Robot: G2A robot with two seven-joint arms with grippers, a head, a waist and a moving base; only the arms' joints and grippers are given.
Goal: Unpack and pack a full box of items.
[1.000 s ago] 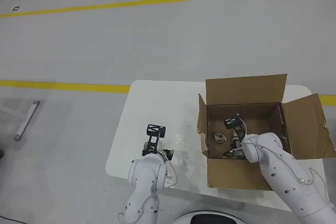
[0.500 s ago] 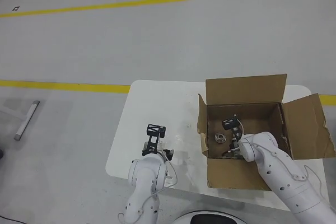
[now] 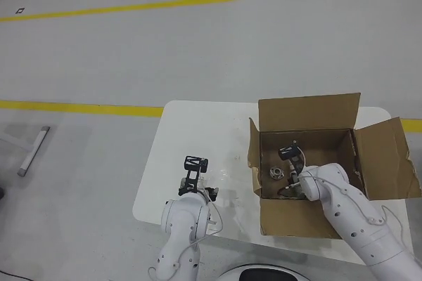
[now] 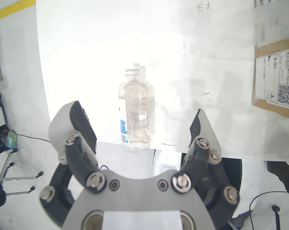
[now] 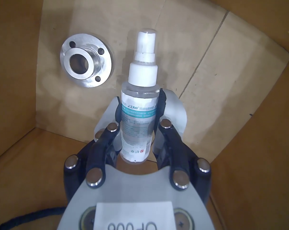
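Note:
An open cardboard box (image 3: 380,158) stands on the right part of the white table (image 3: 197,133). Inside it, my right gripper (image 5: 139,107) is shut on a clear spray bottle (image 5: 138,111) with a white nozzle. A round metal flange (image 5: 86,59) lies on the box floor (image 5: 187,56) beside the bottle, and the same flange (image 3: 274,171) shows from above. My left gripper (image 4: 139,124) stands open above a clear plastic bottle (image 4: 136,118) without a cap, which lies near the table's front edge. From above, that arm's gripper (image 3: 195,172) is at the table's front left.
The box flaps are folded outward, one (image 3: 390,158) to the right and one (image 3: 308,109) at the back. A labelled box side (image 4: 277,72) faces my left gripper. Bare table top lies between the plastic bottle and the box.
The right arm has shifted slightly toward the left inside the box with the spray bottle held. The left arm has not moved.

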